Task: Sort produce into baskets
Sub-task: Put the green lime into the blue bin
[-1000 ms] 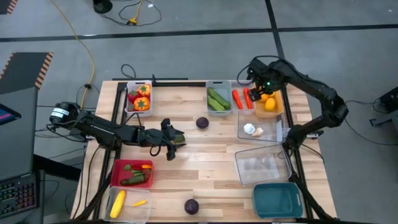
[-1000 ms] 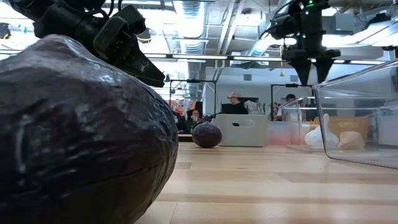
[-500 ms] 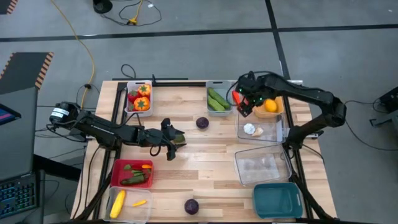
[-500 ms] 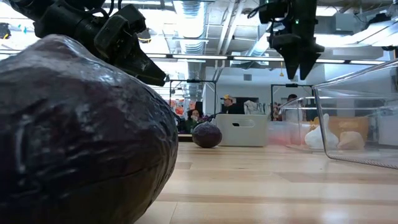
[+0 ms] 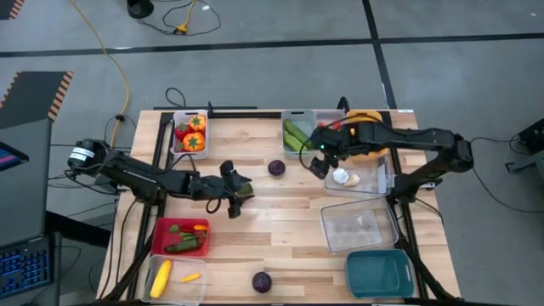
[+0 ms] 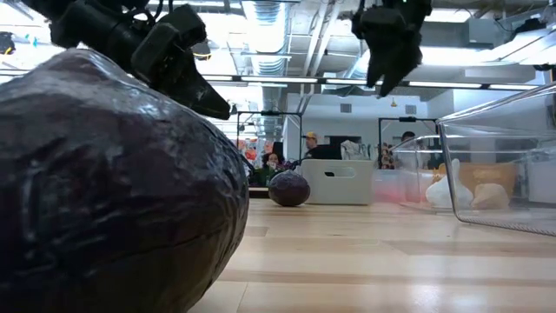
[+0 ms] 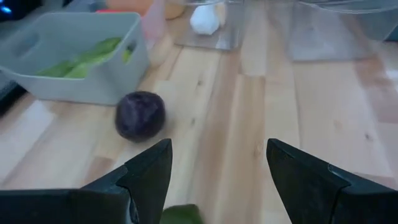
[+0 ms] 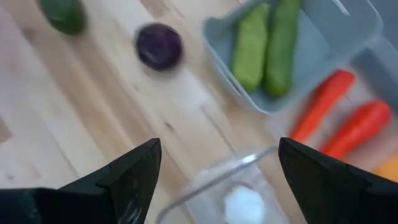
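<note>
Purple round produce [image 5: 276, 167] lying loose mid-desk is being approached by the right hand [image 5: 319, 161], released and empty, swung over from the orange basket [image 5: 371, 142]; the left hand [image 5: 240, 194], released, is hovering nearby.

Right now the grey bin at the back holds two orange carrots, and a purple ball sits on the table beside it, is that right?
Not quite. The grey bin holds green cucumbers, not carrots; the right wrist view shows them. The purple ball does sit on the table beside it.
</note>
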### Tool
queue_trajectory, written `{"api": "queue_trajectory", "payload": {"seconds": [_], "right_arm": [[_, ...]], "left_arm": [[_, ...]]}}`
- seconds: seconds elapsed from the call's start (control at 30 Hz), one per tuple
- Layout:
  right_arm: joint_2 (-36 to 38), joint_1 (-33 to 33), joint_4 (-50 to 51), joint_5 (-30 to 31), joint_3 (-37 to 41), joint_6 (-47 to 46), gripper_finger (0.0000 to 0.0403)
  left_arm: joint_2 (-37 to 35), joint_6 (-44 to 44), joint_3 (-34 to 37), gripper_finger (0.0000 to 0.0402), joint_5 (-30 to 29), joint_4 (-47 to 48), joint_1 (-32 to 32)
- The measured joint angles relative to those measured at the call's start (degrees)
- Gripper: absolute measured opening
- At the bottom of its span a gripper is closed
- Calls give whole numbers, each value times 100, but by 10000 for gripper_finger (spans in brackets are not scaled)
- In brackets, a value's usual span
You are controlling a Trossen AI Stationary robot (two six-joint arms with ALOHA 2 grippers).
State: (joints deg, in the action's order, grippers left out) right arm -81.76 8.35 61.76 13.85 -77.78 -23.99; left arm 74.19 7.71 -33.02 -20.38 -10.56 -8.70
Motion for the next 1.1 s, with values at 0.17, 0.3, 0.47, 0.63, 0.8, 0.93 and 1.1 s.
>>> {"api": "queue_trajectory", "payload": {"seconds": [0.17, 0.3, 0.47, 0.63, 0.8, 0.93, 1.1], "right_arm": [[0, -331, -331, 0, 0, 0, 349], [0, -523, -471, -2, 0, -2, 349], [0, -739, -585, -2, 0, -2, 349], [0, -929, -663, -2, 0, -2, 349], [0, -1089, -868, -2, -2, -2, 349], [0, -1198, -903, -4, -2, -2, 349], [0, -1312, -901, -4, -2, -2, 349]], "left_arm": [[0, 35, -570, 249, -261, 1206, 154], [0, 49, -969, 249, -99, 2242, 304], [0, -395, -1121, 249, 312, 3004, 468], [0, -1176, -1121, 249, 609, 3244, 580], [0, -1477, -1121, 248, 664, 3256, 729], [0, -1544, -1119, 248, 617, 3219, 810], [0, -1409, -1117, 249, 339, 2962, 806]]}}
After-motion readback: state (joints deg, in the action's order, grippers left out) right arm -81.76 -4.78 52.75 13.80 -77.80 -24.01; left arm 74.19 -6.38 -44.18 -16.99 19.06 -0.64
